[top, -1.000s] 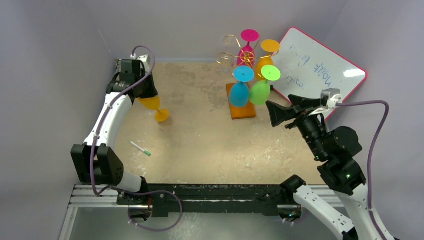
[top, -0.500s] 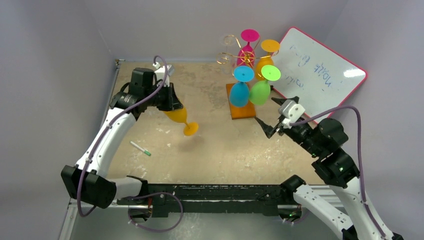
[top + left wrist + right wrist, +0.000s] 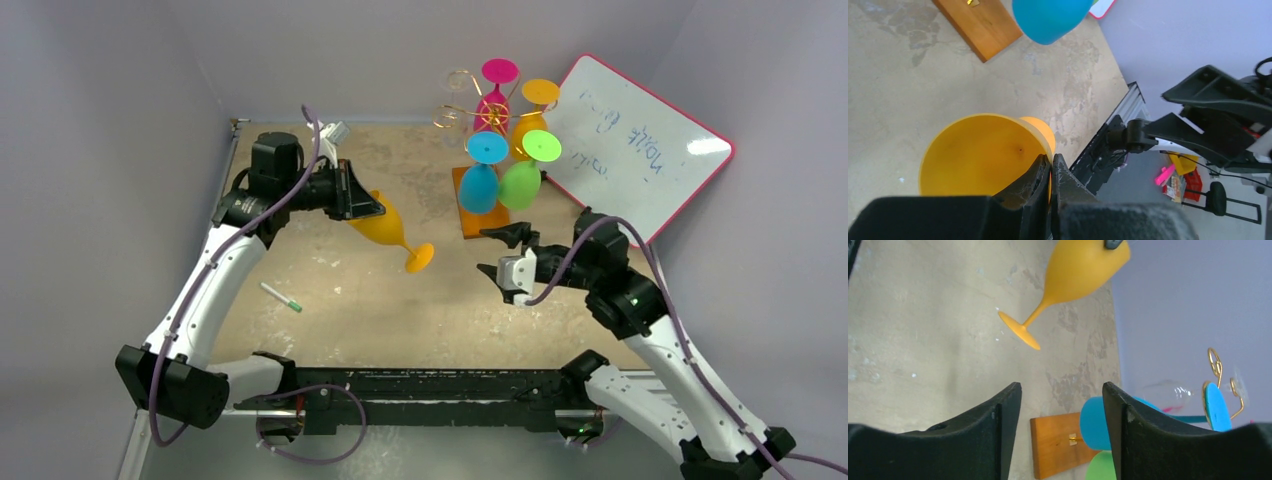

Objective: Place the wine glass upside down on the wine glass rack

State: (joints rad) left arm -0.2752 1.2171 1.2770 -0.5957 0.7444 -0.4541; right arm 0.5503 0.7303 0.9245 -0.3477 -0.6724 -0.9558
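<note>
Orange wine glass (image 3: 382, 222), from overhead: pinched at the rim by the left gripper (image 3: 362, 207) and carried tilted above the table (image 3: 330, 300), foot lowest. Well apart from the gold wine glass rack (image 3: 487, 224) just right of centre, toward the back. Right gripper (image 3: 497, 252) just near of the rack's base, jaws apart, holding nothing.

From the left wrist: gripper (image 3: 1050, 165) clamped shut on a single wall of the yellow-orange bowl (image 3: 983, 150), with the open rim facing the lens.

From the right wrist: black fingers (image 3: 998, 415) spread on empty air, the slanted glass (image 3: 1083, 270) beyond them, a blue glass (image 3: 1098, 430) hanging over the wooden base (image 3: 1053, 445).

Not yet inverted. Liable to twist or slip from so thin a pinch, with stem and foot hanging off to one side. Liable also to knock the glasses already hung if swung in low among crowded arms.
</note>
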